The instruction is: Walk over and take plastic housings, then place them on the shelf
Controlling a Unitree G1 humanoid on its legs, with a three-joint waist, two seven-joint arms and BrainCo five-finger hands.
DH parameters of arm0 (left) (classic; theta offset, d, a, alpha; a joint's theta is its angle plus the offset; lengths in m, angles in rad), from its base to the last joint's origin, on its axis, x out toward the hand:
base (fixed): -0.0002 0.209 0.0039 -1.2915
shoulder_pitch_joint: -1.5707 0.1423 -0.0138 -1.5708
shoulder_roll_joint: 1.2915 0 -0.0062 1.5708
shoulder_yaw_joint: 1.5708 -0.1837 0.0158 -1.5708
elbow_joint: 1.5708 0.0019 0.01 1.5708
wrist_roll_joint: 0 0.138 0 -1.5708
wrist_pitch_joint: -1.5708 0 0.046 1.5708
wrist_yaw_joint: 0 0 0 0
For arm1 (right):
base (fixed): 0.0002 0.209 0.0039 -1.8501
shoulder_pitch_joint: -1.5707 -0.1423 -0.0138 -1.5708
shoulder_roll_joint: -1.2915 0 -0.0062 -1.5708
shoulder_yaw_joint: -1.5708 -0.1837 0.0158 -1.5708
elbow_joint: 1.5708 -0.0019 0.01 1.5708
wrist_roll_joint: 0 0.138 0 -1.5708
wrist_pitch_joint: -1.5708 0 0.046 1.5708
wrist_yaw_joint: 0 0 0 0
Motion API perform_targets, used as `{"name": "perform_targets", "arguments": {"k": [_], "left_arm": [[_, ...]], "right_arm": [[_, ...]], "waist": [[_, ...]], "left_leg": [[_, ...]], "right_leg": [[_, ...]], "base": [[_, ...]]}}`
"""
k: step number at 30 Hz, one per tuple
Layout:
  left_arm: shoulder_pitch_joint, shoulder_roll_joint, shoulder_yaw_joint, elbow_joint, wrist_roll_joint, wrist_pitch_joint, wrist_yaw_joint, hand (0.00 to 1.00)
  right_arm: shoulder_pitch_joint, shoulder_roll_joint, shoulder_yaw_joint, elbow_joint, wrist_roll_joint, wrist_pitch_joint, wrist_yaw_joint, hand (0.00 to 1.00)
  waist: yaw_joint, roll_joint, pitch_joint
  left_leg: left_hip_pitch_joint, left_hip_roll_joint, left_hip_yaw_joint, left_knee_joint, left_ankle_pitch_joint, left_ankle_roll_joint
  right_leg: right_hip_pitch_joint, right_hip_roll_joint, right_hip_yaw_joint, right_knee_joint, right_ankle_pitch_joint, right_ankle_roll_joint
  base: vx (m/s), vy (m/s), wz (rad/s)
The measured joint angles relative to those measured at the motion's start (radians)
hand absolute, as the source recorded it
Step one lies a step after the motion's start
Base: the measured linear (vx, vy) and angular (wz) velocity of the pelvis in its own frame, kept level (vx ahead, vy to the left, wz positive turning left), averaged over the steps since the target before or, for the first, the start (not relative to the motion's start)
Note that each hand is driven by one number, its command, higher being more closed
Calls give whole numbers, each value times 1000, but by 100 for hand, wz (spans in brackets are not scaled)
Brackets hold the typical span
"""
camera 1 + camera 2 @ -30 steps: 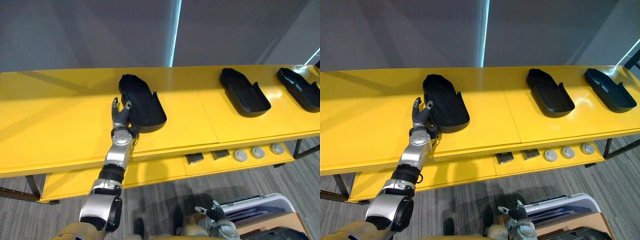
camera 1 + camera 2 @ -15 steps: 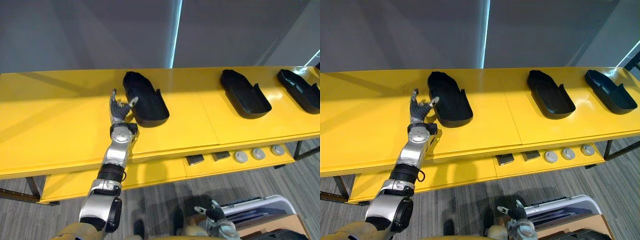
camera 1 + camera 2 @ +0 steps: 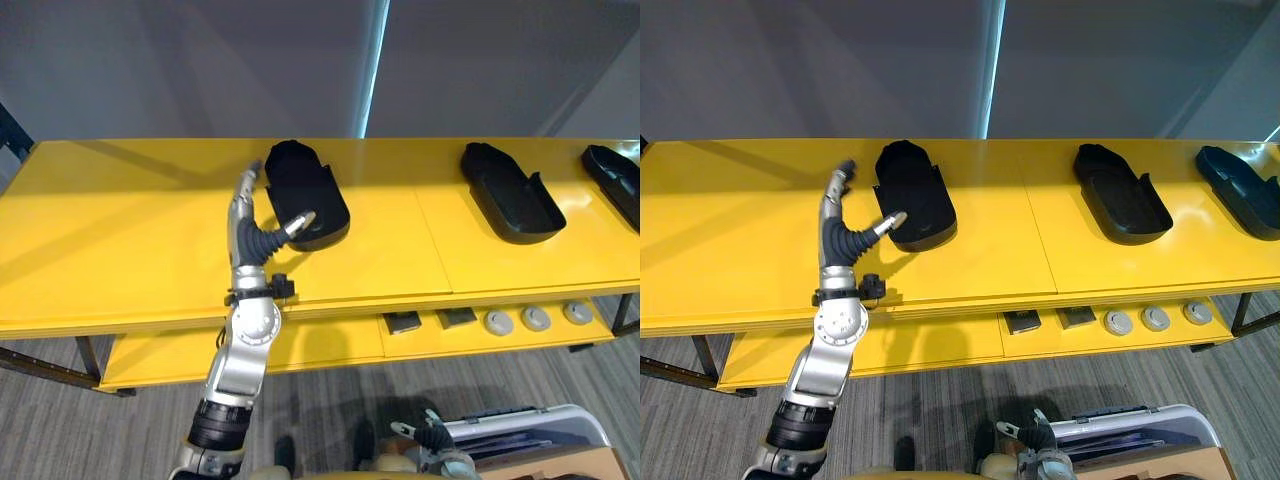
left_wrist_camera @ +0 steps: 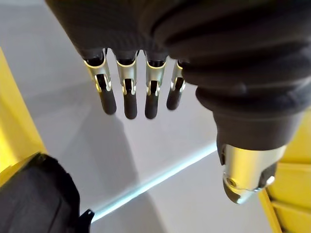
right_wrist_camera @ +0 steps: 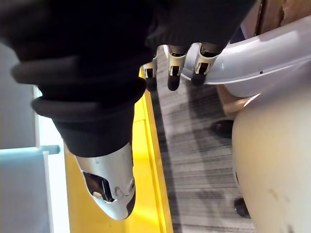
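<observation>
Left hand (image 3: 256, 234) is up over the yellow shelf (image 3: 120, 240), fingers (image 4: 127, 99) straight and spread, thumb poking out to the side, nothing in its grasp. The nearest housing (image 3: 305, 190) sits flat on the shelf top just on the thumb side, to the hand's right. In the head views the thumb tip lines up with the housing's near end, but whether it touches I cannot tell. The housing's long axis runs from the front edge away toward the wall, leaning a little to the left at the far end, so the hand stands alongside its near half rather than across it. Two more housings (image 3: 510, 195) (image 3: 615, 180) lie further right along the same top, well apart. The right hand (image 5: 111, 182) hangs low by the floor, fingers relaxed and empty, far from all of it. The left is clearly the nearer hand; any nudge or regrasp looks like a short sideways reach to the right.
</observation>
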Motion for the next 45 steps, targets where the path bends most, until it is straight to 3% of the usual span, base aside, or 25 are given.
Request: {"name": "perform_targets", "arguments": {"k": [8, 18, 25, 34, 45], "left_arm": [[33, 15, -61, 146, 11, -15, -67, 100], [-58, 18, -128, 311, 50, -10, -69, 100], [-119, 24, -143, 371, 49, -6, -71, 100], [-188, 42, -110, 452, 49, 29, -58, 100], [-226, 54, -45, 474, 49, 64, -19, 100]], "right_arm": [[0, -3, 10, -1, -1, 2, -1, 0], [-3, -4, 13, -9, -2, 2, -4, 0], [-16, -3, 35, -21, -3, 2, -19, 0], [-29, 0, 38, -22, -3, 2, -20, 0], [-31, 0, 34, -22, -3, 1, -20, 0]], "waist": [[1, -1, -3], [-7, -4, -5], [-32, -4, -5], [-55, -5, -4], [-57, -5, -2]], "left_leg": [[-3, -1, 3, 0, 0, 0], [-26, 0, 14, 0, 0, 0], [-30, 1, 27, 0, -1, 3], [-38, 0, 47, 0, -2, 5], [-49, 2, 63, 0, -3, 6]], "right_leg": [[-5, 0, 0, 0, -2, 3], [-35, 0, 15, -3, -1, 3], [-45, 1, 24, -1, 3, -3], [-61, 2, 40, -4, 8, -2], [-79, 2, 51, -3, 9, -3]], "base": [[0, 0, 0], [-1, 1, -4], [6, 6, -4], [-19, 12, -5], [-12, 5, -5]]}}
